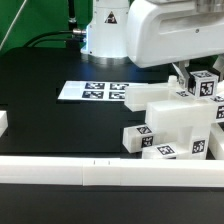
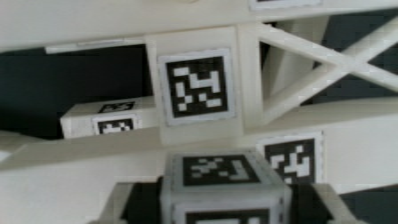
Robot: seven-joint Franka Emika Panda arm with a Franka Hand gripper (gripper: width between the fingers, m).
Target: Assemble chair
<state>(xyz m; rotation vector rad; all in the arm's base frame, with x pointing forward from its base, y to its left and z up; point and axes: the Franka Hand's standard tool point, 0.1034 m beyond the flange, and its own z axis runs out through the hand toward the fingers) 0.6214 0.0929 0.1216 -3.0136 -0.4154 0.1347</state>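
The chair lies in white tagged parts at the exterior view's right. My gripper (image 1: 190,80) hangs low over them. In the wrist view my gripper (image 2: 221,196) is shut on a small white cube (image 2: 221,180) with tags on its top and front, and a dark finger (image 2: 143,198) presses each side. The same cube (image 1: 208,85) shows below the hand in the exterior view. Past it lies an X-braced side frame (image 2: 267,60) with a large tag (image 2: 199,90). Another small cube (image 2: 111,120) sits beside the frame. A chunky seat block (image 1: 165,122) lies near the front.
The marker board (image 1: 93,91) lies flat at mid-table, left of the parts. A small tagged cube (image 1: 136,138) sits by the seat block. A long low white border rail (image 1: 90,175) runs along the front. The robot base (image 1: 105,35) stands at the back.
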